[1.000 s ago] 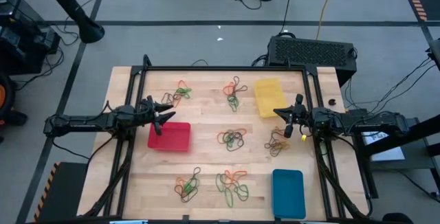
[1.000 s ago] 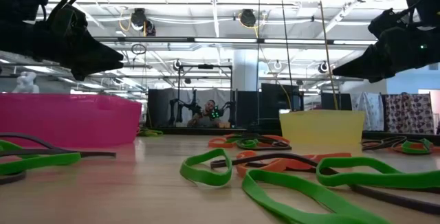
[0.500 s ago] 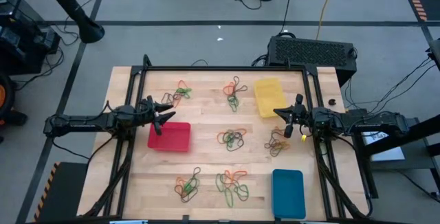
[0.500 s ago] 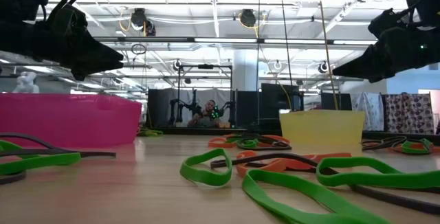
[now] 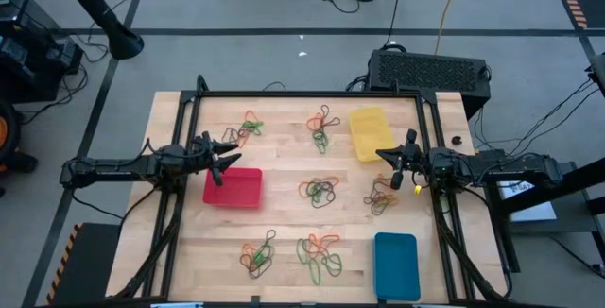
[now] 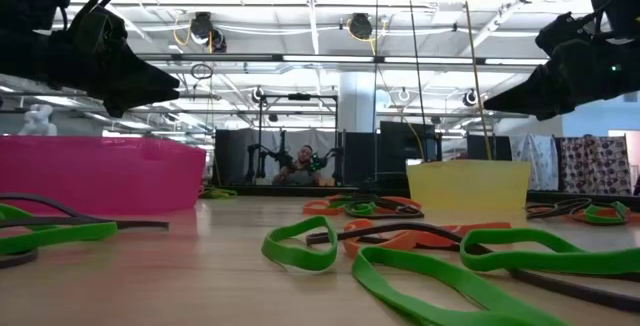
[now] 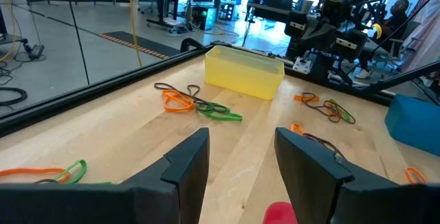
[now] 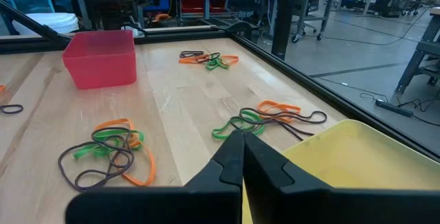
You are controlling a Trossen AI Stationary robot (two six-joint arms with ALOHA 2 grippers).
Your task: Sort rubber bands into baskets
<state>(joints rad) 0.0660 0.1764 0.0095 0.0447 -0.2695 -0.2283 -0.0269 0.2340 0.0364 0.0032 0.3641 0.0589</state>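
Three baskets stand on the wooden table: red [image 5: 233,188] at the left, yellow [image 5: 369,133] at the far right, blue [image 5: 395,265] at the near right. Rubber bands in orange, green and dark brown lie in several small tangles, among them one at the centre [image 5: 319,191] and one at the near side [image 5: 319,256]. My left gripper [image 5: 233,155] hovers open beside the red basket's far edge, holding nothing [image 7: 240,162]. My right gripper [image 5: 381,154] hovers shut over the yellow basket's near edge [image 8: 242,161], its fingers closed on nothing.
A black frame rail [image 5: 312,94] runs around the table's far and side edges. More tangles [image 5: 382,195] lie at the far side [image 5: 249,127], [image 5: 321,128] and by the right arm. Bare wood shows between the piles. A black case [image 5: 430,70] sits beyond the far edge.
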